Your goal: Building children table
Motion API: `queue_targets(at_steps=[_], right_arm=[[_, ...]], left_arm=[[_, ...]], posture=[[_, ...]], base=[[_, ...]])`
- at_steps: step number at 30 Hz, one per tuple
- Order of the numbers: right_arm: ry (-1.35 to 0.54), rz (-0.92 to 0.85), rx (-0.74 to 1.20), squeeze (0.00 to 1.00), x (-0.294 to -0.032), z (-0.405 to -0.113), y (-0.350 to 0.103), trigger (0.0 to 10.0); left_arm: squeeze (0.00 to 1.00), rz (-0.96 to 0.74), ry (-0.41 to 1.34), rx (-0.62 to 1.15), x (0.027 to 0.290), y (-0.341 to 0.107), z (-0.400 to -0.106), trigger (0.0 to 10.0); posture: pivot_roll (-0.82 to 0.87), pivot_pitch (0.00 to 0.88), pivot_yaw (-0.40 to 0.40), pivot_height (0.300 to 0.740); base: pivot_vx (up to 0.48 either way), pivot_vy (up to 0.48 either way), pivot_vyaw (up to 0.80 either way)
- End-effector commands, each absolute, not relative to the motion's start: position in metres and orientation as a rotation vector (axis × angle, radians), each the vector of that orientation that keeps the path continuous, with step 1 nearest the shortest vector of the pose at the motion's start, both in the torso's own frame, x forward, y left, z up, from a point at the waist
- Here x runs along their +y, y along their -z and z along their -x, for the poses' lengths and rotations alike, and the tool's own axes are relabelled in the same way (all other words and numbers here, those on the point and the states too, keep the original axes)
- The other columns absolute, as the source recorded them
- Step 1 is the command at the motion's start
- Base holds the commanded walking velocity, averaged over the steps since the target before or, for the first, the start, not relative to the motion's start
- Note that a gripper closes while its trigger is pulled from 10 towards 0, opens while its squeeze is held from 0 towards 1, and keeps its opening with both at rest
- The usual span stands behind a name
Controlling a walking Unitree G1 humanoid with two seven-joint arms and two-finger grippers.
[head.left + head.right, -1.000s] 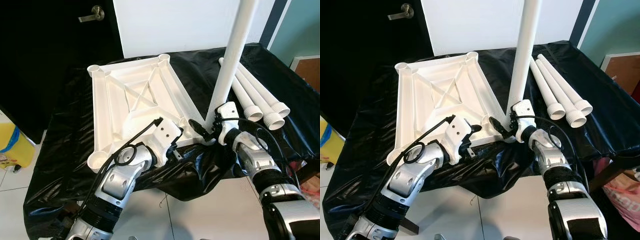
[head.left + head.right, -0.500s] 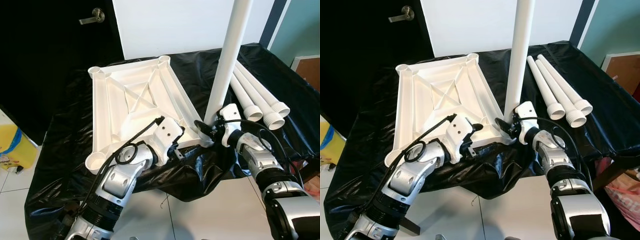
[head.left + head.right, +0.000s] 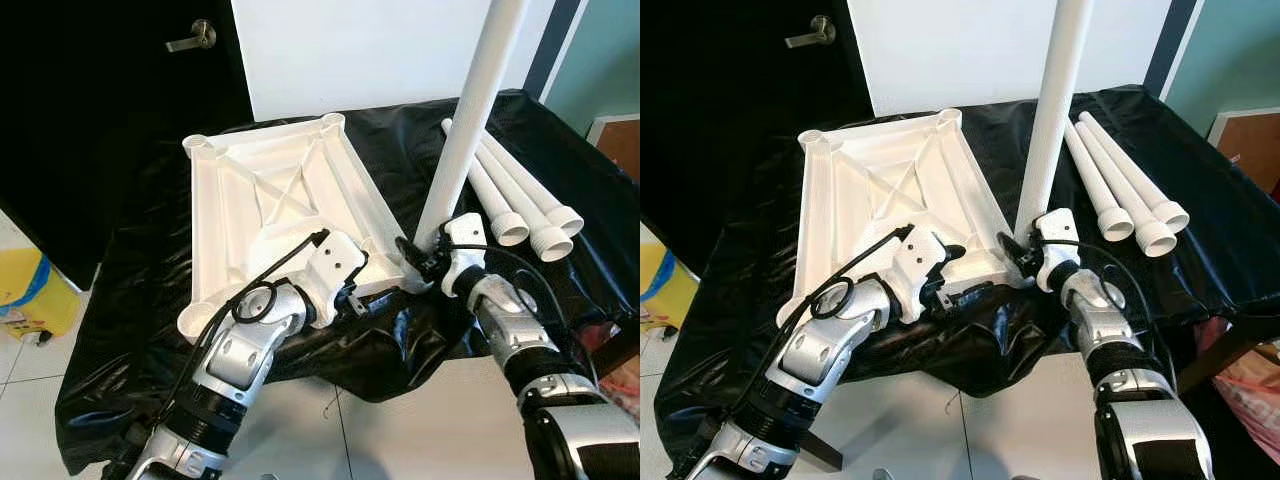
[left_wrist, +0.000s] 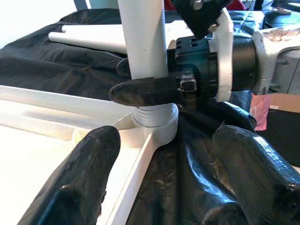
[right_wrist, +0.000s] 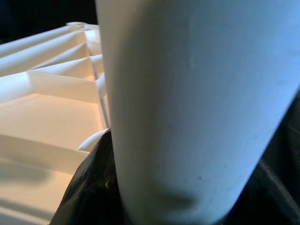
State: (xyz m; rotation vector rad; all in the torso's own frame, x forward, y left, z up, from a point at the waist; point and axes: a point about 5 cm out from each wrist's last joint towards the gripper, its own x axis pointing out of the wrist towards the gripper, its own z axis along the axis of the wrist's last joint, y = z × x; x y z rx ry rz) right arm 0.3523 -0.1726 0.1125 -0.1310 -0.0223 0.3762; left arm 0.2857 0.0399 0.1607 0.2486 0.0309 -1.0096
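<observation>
Right hand (image 3: 415,262) is clamped around the base of a white table leg (image 3: 470,120), standing upright in the near right corner socket of the upside-down white tabletop (image 3: 270,215) (threaded end sits in the socket, per left wrist view). Left hand (image 3: 362,300) is just beside that corner at the tabletop's near edge, fingers (image 4: 86,178) spread apart, gripping nothing. Three spare legs (image 3: 515,195) lie side by side to the right of the tabletop, apart from it. All rest on a counter draped in black plastic sheet (image 3: 130,300). Dark door with lever handle (image 3: 192,38) behind, white panel (image 3: 350,45) beside it, tiled floor (image 3: 40,350), yellow container (image 3: 28,290) at left.
</observation>
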Motion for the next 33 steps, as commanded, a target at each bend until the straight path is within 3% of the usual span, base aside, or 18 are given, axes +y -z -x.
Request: queue_targets(at_steps=[1,19,32,33], right_arm=[[-0.273,0.126,0.091,0.0,-0.184,-0.344,-0.089,10.0],[0.26,-0.013,0.113,0.0,-0.149,-0.321,-0.071,10.0],[0.193,-0.025,0.098,0.0,-0.13,-0.323,-0.08,10.0],[0.179,-0.031,0.089,0.04,-0.13,-0.324,-0.082,10.0]], left_arm=[[0.0,-0.249,1.026,0.021,0.04,-0.162,-0.286,10.0],[0.0,-0.253,1.005,0.031,0.045,-0.159,-0.285,10.0],[0.0,-0.245,0.976,0.019,0.046,-0.161,-0.289,10.0],[0.0,-0.246,0.976,0.018,0.046,-0.161,-0.289,10.0]], posture=[[-0.15,0.0,0.052,0.74],[-0.12,0.0,0.026,0.74],[-0.13,0.0,0.014,0.74],[-0.13,0.0,0.016,0.74]], base=[[0.0,0.0,0.0],[0.0,0.0,0.0],[0.0,0.0,0.0],[0.0,0.0,0.0]])
